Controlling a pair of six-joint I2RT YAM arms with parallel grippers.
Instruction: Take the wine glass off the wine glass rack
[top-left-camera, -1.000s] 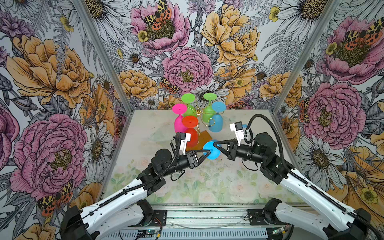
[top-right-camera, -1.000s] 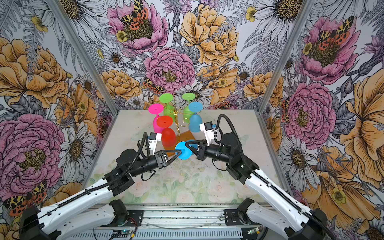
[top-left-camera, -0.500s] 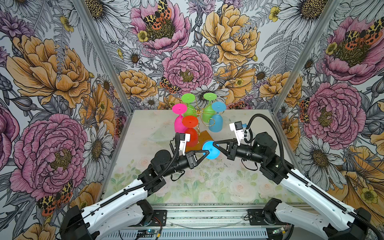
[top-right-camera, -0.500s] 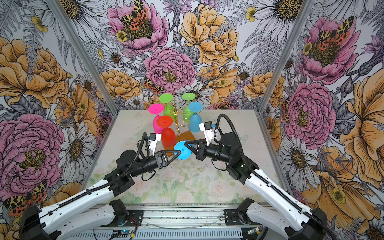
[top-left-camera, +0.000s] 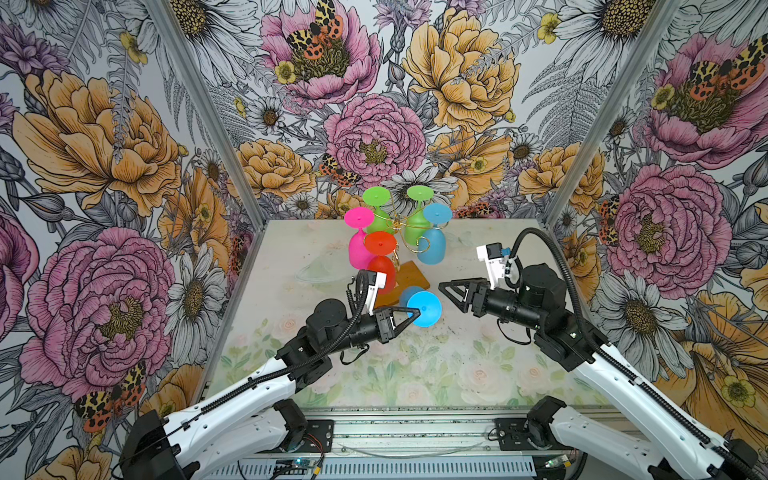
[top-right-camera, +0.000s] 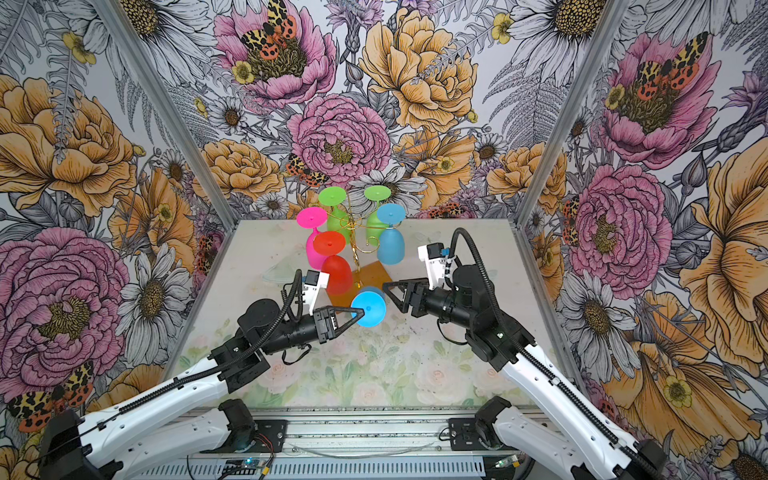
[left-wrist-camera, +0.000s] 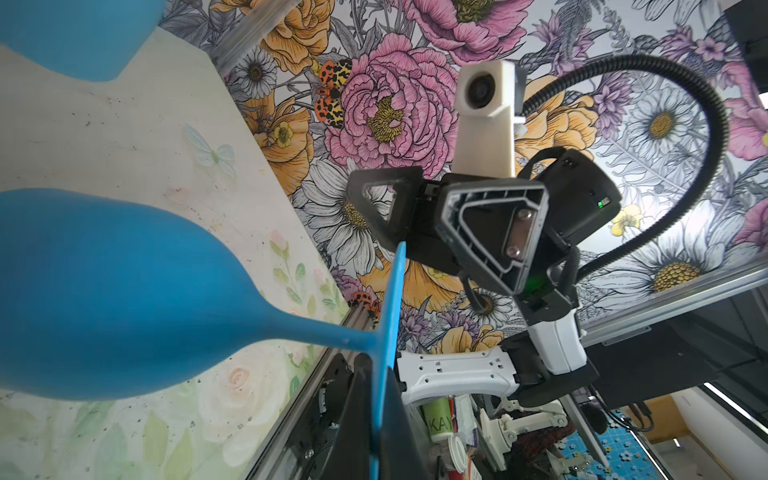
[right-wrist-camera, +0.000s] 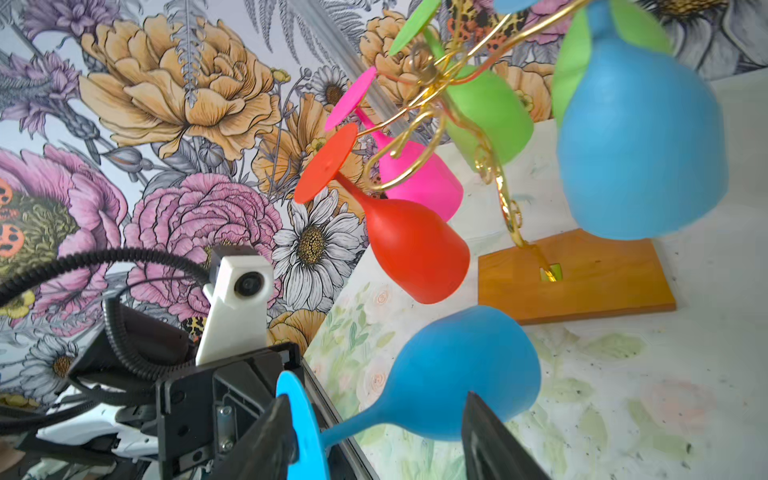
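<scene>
The right jaws have just opened, leaving the blue wine glass (top-left-camera: 425, 311), clear of the wine glass rack (top-left-camera: 410, 275), pinched by its foot in the closed left jaws.

Letters "KAY" on green container (left-wrist-camera: 437, 422), partly hidden

Held blue wine glass (top-left-camera: 424, 309): bowl half-hidden behind foot; cropped in left wrist view
</scene>
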